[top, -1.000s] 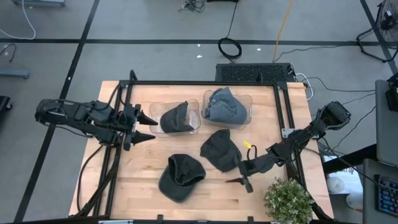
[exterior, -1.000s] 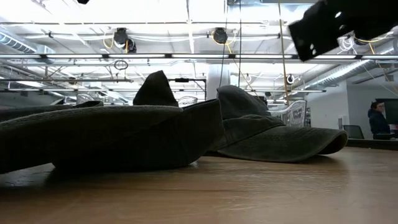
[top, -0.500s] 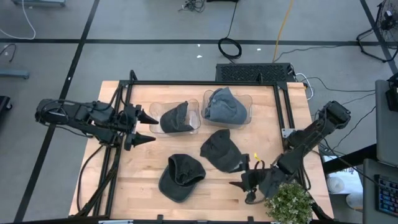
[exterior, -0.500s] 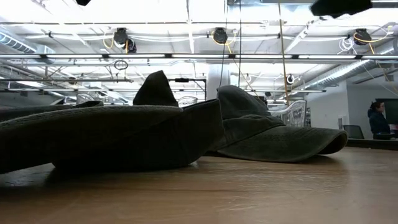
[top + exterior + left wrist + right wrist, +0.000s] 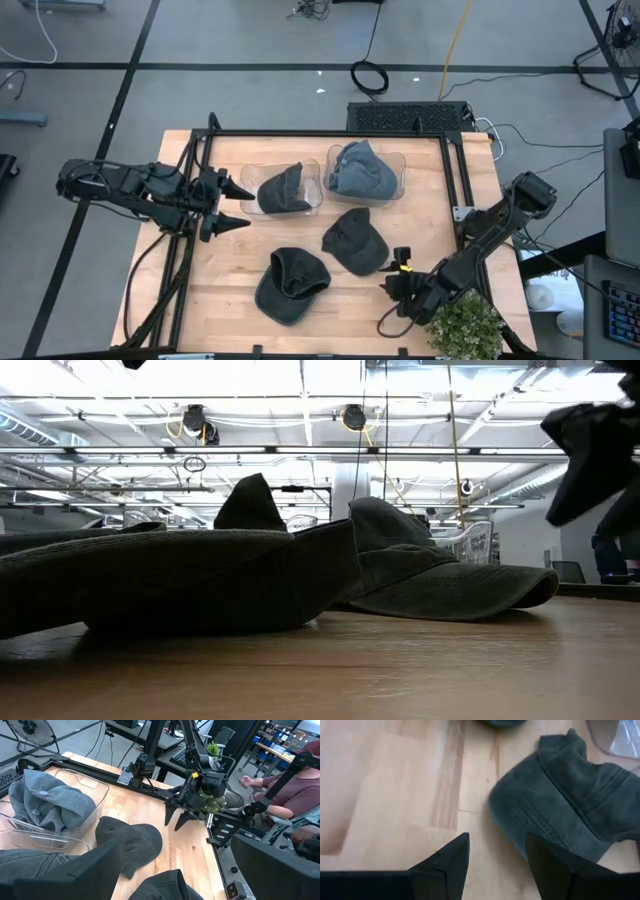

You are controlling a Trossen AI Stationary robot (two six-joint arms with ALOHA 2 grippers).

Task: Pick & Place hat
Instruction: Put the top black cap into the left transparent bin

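Note:
Two dark hats lie on the wooden table: one point(image 5: 355, 240) at the middle, one point(image 5: 290, 283) nearer the front edge. In the low view they overlap, the near hat point(image 5: 180, 585) in front of the other point(image 5: 440, 585). My right gripper point(image 5: 388, 305) hovers open, slanting down, just right of the middle hat point(image 5: 570, 805), whose edge shows beside one finger point(image 5: 547, 862). I cannot tell whether they touch. My left gripper point(image 5: 232, 206) waits open at the table's left side, beside the bins.
Two clear bins stand at the far side. One point(image 5: 290, 188) holds a dark hat, the other point(image 5: 365, 170) a grey-blue hat point(image 5: 50, 805). A small green plant point(image 5: 462, 322) stands at the near right corner. A black frame point(image 5: 330, 135) borders the table. A person sits beyond the right edge point(image 5: 295, 785).
My right gripper has sunk a little and tipped from near level to slanting down, turning toward the middle hat. Its finger gap looks the same. The hats have stayed where they were.

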